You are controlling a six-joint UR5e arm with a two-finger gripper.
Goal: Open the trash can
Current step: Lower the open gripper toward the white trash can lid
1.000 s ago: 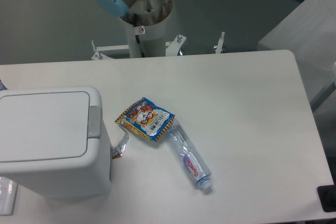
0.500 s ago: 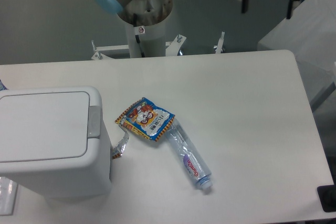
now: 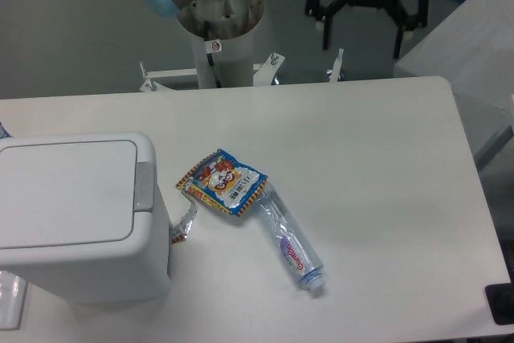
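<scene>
1 thing has changed in the last second: the gripper (image 3: 363, 26). 1.0 s ago it was barely in view, 0.5 s ago it showed at the top right edge, and now it hangs lower and further left, beyond the far edge of the table (image 3: 361, 142), fingers pointing down. Its 2 fingers stand wide apart and hold nothing.

Nothing on the table has shifted. The bin (image 3: 80, 214) sits at the near left corner with its lid (image 3: 64, 190) flat and shut. The grey latch (image 3: 144, 186) lies on the lid's right edge, facing the middle of the table. Just right of the bin lie a snack packet (image 3: 223, 181) and a clear bottle (image 3: 287, 238), the packet overlapping the bottle's base. A crumpled silver wrapper (image 3: 185, 225) touches the bin's right wall.

My reading: the arm is only starting its approach, and the opening itself has not begun. The gripper is well apart from the latch, across most of the table. The next move likely calls for travel left and toward the near side, then a descent onto the latch. With the fingers this wide, 1 fingertip would have to do the pressing, or they should narrow first. The packet lies near the latch, but not on it.
</scene>
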